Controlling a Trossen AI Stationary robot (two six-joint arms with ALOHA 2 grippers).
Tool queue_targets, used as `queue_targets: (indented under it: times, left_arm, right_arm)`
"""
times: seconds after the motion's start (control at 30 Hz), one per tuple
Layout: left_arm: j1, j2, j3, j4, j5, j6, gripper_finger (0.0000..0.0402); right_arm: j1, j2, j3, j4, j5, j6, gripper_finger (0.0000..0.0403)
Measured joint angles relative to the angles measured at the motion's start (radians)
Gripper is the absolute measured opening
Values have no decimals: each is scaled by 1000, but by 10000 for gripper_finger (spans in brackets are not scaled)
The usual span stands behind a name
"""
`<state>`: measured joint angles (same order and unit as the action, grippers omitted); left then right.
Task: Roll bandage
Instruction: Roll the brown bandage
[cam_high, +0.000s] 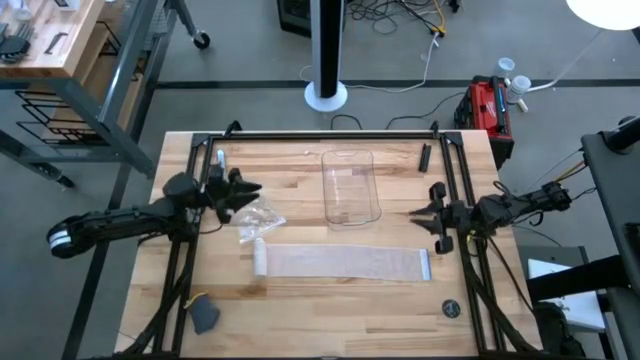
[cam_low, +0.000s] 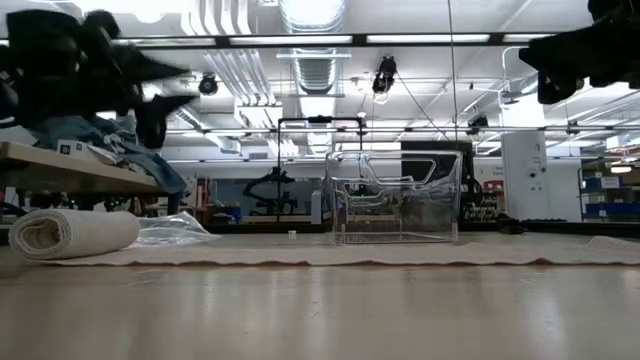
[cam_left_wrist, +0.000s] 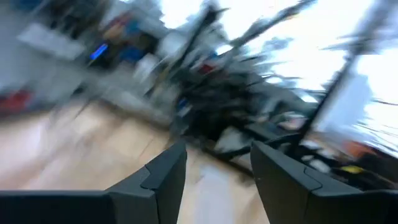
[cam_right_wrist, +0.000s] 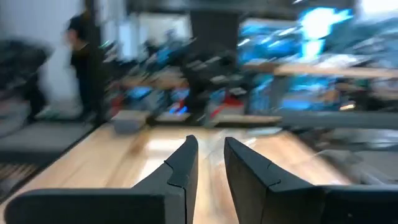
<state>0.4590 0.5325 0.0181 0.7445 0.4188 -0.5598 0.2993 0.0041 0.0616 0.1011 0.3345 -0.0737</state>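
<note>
Across the wooden table (cam_high: 330, 310) we see the bandage (cam_high: 340, 262) at lower centre — only its left end rolled; left gripper (cam_high: 243, 190) and right gripper (cam_high: 428, 212) hover apart — fingers spread, empty.

No text, label, brand, number or sign can be read in any view; all such marks are too small or blurred.
</note>
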Motion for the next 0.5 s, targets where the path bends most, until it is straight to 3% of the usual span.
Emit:
queue_targets:
  times: [0.1,0.23,0.5]
  left_arm:
    - [-7,4,0,191,84,39,171]
    - [-7,2,2,355,148,81,171]
    - [-7,6,20,404,147,73,171]
  right_arm:
    - [-5,13,4,70,91,-8,65]
    - [-5,61,73,83,88,-51,57]
    - [-5,345,263,60,117,-34,50]
